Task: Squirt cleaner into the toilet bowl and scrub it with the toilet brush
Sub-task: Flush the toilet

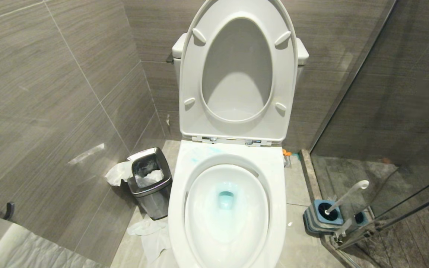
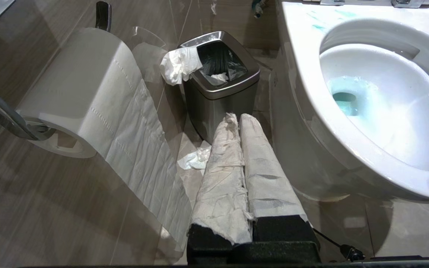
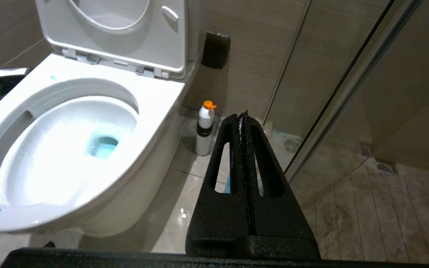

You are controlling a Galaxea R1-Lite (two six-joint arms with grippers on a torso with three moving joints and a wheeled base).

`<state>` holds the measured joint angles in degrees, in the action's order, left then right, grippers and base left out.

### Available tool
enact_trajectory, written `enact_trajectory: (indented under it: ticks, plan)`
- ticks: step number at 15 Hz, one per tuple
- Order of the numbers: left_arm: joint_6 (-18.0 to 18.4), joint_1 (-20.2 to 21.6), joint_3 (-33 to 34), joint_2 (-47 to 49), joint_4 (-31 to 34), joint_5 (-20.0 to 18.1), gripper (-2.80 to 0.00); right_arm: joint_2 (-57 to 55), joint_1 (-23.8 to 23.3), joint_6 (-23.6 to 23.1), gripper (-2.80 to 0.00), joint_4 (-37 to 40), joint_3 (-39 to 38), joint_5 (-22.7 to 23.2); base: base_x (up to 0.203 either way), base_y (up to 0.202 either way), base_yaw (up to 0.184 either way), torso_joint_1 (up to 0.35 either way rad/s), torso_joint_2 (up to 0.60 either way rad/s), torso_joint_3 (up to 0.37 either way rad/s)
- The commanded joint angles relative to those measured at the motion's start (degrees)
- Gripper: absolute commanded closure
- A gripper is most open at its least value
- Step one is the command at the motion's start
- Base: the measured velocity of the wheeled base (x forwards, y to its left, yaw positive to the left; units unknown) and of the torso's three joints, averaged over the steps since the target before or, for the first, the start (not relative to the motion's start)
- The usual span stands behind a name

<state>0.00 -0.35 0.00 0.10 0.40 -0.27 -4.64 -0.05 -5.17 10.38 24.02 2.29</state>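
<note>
The white toilet bowl point(image 1: 276, 175) stands in the middle with its seat and lid raised. Turquoise cleaner point(image 1: 226, 199) tints the water round the drain, and faint blue smears point(image 1: 199, 153) mark the back of the rim. The toilet brush point(image 1: 346, 195) leans in its blue-and-grey holder point(image 1: 317, 221) on the floor right of the bowl. Neither gripper shows in the head view. My left gripper point(image 2: 237, 117), its fingers wrapped in white paper, is shut and empty, low beside the bowl point(image 2: 300, 56). My right gripper point(image 3: 243, 114) is shut and empty, above the floor right of the bowl point(image 3: 155, 100).
A steel waste bin point(image 1: 150, 182) with tissue hanging out stands left of the bowl, with loose tissue point(image 1: 151, 234) on the floor. A toilet-paper roll point(image 2: 80, 93) hangs on the left wall. A white bottle with an orange cap point(image 3: 204, 128) stands by the wall. A glass shower door point(image 1: 385, 111) closes the right side.
</note>
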Motion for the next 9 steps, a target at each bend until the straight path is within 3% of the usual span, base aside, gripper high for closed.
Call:
enact_trajectory:
  ticks: [1,5,9]
  plan:
    - [0.0,0.0,0.09,0.08,-0.04,0.0,0.0,4.6,0.05,-0.04,0.0,1.19,-1.38,-0.08,0.0,0.0,0.0,0.0,0.0,0.0]
    - [0.0,0.0,0.09,0.08,-0.02,0.0,0.0,4.64,0.05,1.2,0.0,1.03,-2.46,-0.64,0.0,0.0,0.0,0.0,0.0,0.0]
    - [0.0,0.0,0.09,0.08,0.0,0.0,0.0,4.64,0.05,1.28,0.0,-3.54,-12.76,-0.58,0.0,0.0,0.0,0.0,0.0,0.0]
